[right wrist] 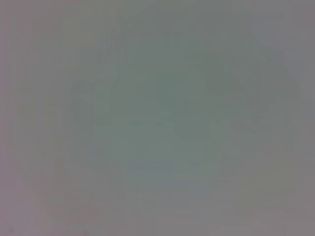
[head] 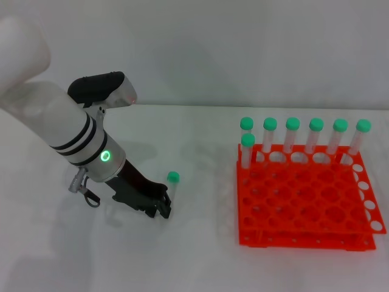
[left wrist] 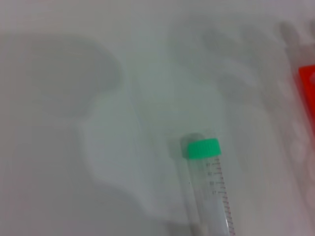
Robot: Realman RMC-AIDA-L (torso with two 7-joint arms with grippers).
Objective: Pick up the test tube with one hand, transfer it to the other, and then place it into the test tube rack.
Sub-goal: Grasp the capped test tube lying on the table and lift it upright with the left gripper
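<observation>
The test tube (head: 172,184), clear with a green cap, lies on the white table left of the rack, its cap pointing away from me. My left gripper (head: 159,207), on the arm with the green light, is down at the table at the tube's lower end, which it hides. The left wrist view shows the tube (left wrist: 209,189) close up, cap farthest from the camera. The orange-red test tube rack (head: 304,236) stands at the right; its edge shows in the left wrist view (left wrist: 307,88). My right gripper is out of view; its wrist view is a blank grey.
Several green-capped tubes (head: 292,135) stand upright in the rack's back row, and one more (head: 247,149) stands in the second row at its left end. A pale wall runs behind the table.
</observation>
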